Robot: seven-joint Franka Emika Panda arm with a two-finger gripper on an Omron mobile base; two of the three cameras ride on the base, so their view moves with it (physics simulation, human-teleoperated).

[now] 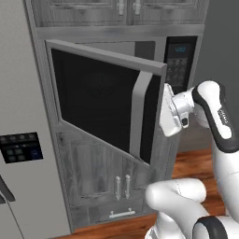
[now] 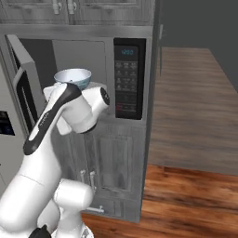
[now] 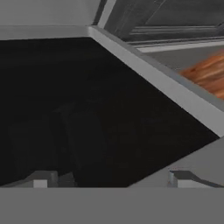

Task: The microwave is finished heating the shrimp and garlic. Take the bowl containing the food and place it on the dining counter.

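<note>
Built-in grey-framed microwave (image 1: 179, 60) had its black glass door (image 1: 100, 100) swung open. Small white ceramic bowl with blue pattern (image 2: 73, 77) sat inside the cavity, just behind the arm. Two-finger gripper (image 3: 109, 178) was spread wide, empty, facing the door's dark glass.

Microwave (image 1: 107, 98) door swung open; bowl (image 2: 73, 78) upright inside

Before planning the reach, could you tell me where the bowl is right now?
In the right base view, the bowl sits inside the open microwave, left of its keypad, just behind the arm.
</note>
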